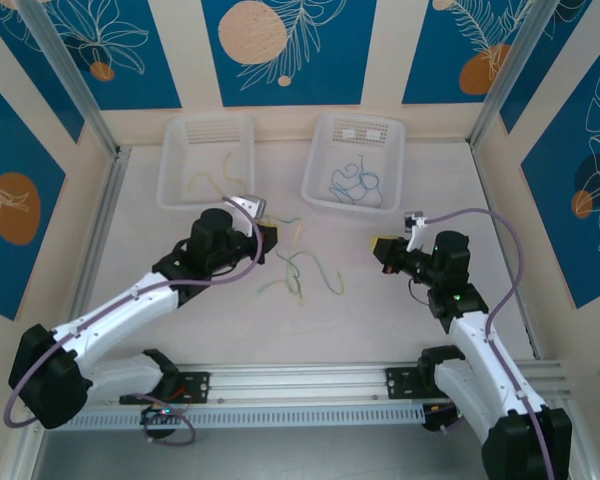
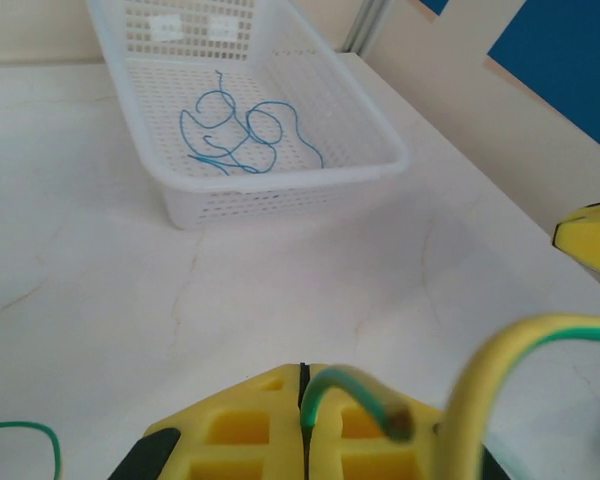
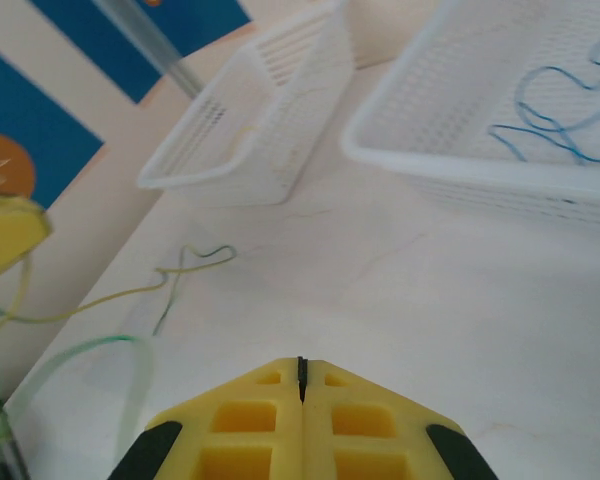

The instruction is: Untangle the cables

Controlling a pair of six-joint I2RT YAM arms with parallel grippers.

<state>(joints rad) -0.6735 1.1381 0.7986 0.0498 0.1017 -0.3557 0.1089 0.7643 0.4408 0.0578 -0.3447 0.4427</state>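
A loose tangle of green and yellow-green cables (image 1: 298, 268) lies on the table between the arms. My left gripper (image 1: 271, 240) is at the tangle's left edge. In the left wrist view its yellow jaws (image 2: 303, 370) are shut on a yellow-green cable (image 2: 352, 388) that curls out of the seam, and another loop (image 2: 500, 350) arches to the right. My right gripper (image 1: 382, 250) stands right of the tangle, apart from it. Its jaws (image 3: 301, 362) are shut with nothing between them. Thin cables (image 3: 185, 262) lie ahead of it to the left.
Two white mesh baskets stand at the back. The left basket (image 1: 175, 160) holds yellow cables (image 1: 215, 180). The right basket (image 1: 320, 150) holds blue cables (image 1: 355, 182), also seen from the left wrist (image 2: 240, 135). Metal frame posts flank the table.
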